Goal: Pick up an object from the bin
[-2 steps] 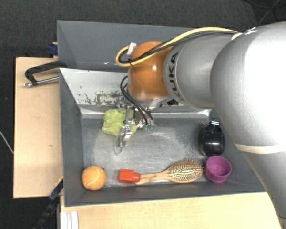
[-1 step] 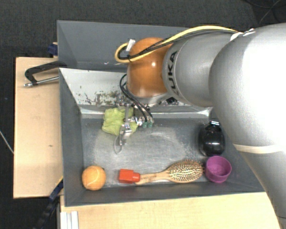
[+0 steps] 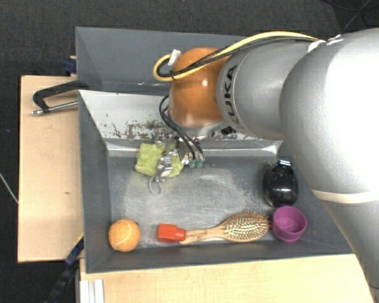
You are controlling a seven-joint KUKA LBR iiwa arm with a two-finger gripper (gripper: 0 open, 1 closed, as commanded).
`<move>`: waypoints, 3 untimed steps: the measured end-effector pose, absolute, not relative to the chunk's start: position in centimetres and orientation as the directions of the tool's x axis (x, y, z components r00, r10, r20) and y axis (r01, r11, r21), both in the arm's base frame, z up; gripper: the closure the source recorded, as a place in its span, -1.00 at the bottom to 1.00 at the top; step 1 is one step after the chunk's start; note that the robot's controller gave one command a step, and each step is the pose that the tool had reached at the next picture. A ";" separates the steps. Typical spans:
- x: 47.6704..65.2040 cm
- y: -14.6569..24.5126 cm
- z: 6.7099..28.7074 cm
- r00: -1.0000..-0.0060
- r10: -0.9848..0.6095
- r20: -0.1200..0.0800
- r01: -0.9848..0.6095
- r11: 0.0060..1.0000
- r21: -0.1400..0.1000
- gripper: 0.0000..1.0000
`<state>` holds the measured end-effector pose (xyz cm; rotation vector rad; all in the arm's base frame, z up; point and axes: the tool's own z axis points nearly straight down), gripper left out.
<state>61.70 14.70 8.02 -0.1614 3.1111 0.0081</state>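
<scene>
One camera, set above the grey metal bin (image 3: 91,169), looking down and tilted somewhat to one side; the inner face of the wall at the top of the view is broadly exposed, the bottom rim seen nearly edge-on; near enough that the bin spans most of the view, its floor visible except where the arm hides the upper right; the arm (image 3: 328,106) enters from the right, nearest the lens, bulking large.

We get bright, even light from above. Soft sheen on the bin (image 3: 221,188) floor, back wall lit paler. Broad highlights on the arm (image 3: 341,106) shell, glossy glare on its orange cover (image 3: 192,87). Shadows short and soft; carpet (image 3: 31,24) reads dark.
</scene>
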 end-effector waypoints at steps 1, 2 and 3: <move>61.7 14.7 8.0 -0.994 -0.103 -0.026 -0.103 0.995 0.004 1.00; 62.0 14.8 12.1 -0.995 -0.103 -0.010 -0.103 0.995 0.003 1.00; 61.9 14.8 15.2 -0.995 -0.103 -0.010 -0.103 0.995 0.003 1.00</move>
